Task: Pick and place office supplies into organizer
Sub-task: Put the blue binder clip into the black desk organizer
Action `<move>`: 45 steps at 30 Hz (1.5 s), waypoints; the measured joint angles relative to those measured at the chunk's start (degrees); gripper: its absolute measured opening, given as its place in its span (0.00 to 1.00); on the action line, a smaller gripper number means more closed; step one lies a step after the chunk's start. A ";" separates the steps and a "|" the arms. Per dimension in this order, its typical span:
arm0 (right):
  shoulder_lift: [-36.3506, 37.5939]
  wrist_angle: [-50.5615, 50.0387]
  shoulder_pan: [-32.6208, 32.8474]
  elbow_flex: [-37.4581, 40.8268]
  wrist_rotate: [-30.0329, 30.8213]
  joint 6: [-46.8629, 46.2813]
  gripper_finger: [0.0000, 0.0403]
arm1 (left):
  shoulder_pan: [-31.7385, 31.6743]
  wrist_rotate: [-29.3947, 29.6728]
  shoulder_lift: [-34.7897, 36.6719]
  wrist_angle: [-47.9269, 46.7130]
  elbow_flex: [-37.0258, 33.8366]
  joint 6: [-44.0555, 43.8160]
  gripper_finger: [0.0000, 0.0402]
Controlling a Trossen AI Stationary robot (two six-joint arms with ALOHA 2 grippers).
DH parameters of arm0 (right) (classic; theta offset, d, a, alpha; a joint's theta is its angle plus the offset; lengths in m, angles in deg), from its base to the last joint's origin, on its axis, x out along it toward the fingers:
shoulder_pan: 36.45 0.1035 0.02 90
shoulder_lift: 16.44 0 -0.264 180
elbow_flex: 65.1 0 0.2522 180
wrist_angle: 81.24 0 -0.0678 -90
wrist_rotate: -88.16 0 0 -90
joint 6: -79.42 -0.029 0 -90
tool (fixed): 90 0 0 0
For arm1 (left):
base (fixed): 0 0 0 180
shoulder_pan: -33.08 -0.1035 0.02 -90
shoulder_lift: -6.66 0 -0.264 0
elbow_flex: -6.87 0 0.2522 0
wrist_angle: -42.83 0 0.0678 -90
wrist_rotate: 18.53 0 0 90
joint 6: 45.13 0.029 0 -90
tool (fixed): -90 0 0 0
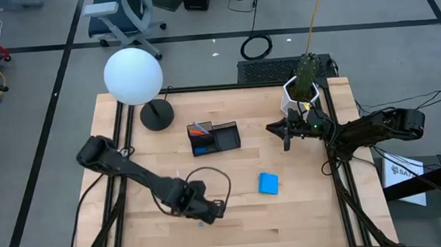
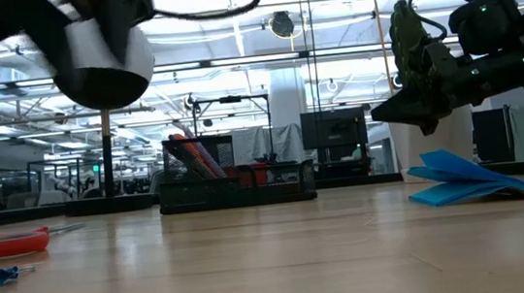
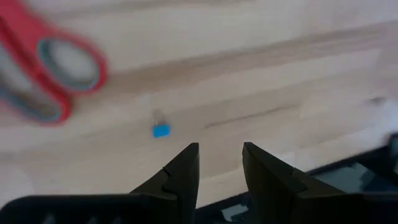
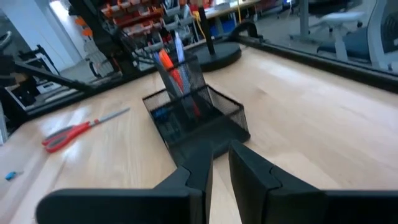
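Observation:
The red-handled scissors lie flat on the table near its near edge, also in the low view. The tiny blue binder clip lies beside them. My left gripper moves, part open, above the table by the binder clip, touching nothing. The blue notepad lies flat right of centre. The black organizer stands mid-table with pens upright in its tall compartment. My right gripper hangs in the air right of the organizer, empty, with a narrow gap between its fingers.
A lamp with a white globe and a round black base stands at the far left. A white pot with a plant sits at the far right corner, just behind my right gripper. Bare wood lies between organizer and notepad.

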State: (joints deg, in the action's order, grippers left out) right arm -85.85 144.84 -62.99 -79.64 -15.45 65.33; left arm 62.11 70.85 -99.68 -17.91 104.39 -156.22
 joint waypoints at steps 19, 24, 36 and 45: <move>0.02 -0.07 0.01 0.02 0.00 0.00 0.12 | 1.75 -4.13 -10.31 -2.57 3.72 -8.50 0.32; 0.02 -0.09 0.02 0.02 0.00 0.00 0.12 | 2.15 -4.31 -10.49 -2.96 3.74 -9.00 0.32; 0.02 -0.07 0.00 0.02 0.00 0.00 0.12 | 2.64 -5.38 -10.51 -4.03 3.74 -9.13 0.32; 0.02 -0.07 0.02 0.00 0.00 0.00 0.12 | 2.98 -6.93 -13.51 -3.30 3.78 -8.92 0.32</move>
State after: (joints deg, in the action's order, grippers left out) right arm -85.83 144.76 -62.97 -79.64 -15.45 65.33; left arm 65.09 63.92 -113.19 -21.21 108.17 -165.14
